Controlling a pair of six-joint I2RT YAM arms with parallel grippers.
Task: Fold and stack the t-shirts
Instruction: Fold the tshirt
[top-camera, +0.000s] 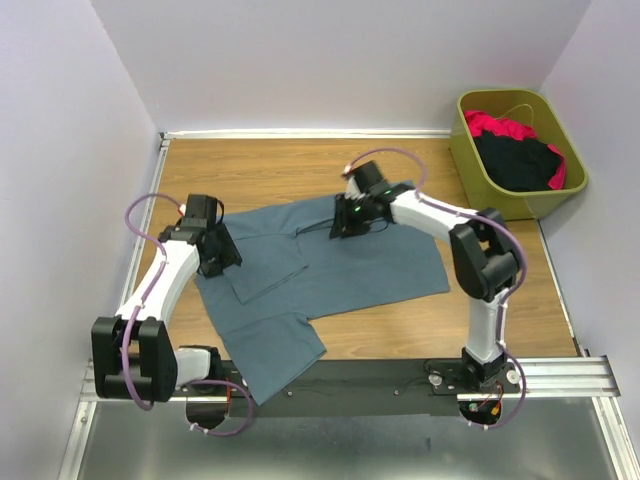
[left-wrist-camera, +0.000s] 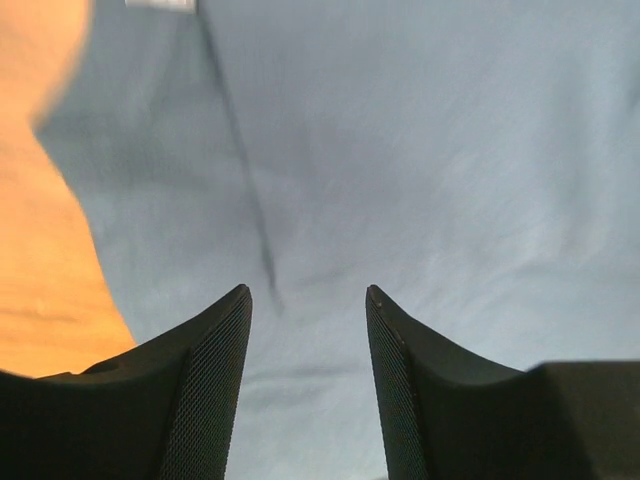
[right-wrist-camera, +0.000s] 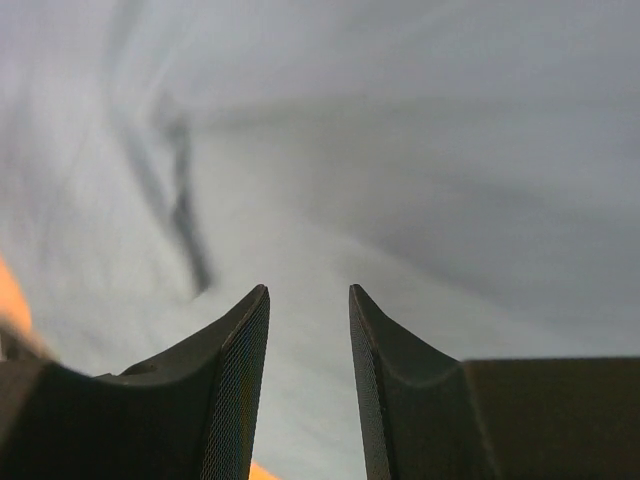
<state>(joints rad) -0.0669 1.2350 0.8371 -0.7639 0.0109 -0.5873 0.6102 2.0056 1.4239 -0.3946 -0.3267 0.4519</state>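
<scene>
A slate-blue t-shirt (top-camera: 330, 265) lies spread on the wooden table, one sleeve hanging over the near edge. One flap is folded in at the left. My left gripper (top-camera: 222, 258) hovers open over the shirt's left side; the left wrist view shows blue cloth (left-wrist-camera: 400, 150) between its jaws and a white label (left-wrist-camera: 160, 5) at the top. My right gripper (top-camera: 340, 222) is open low over the shirt's upper middle; its wrist view shows mostly blue cloth (right-wrist-camera: 400, 150). A black shirt (top-camera: 515, 160) and a red-pink shirt (top-camera: 495, 125) lie in the bin.
An olive-green bin (top-camera: 470, 150) stands at the table's back right corner. White walls enclose the table on the left, back and right. A metal rail (top-camera: 560, 375) runs along the near edge. Bare wood (top-camera: 260, 165) shows behind the shirt.
</scene>
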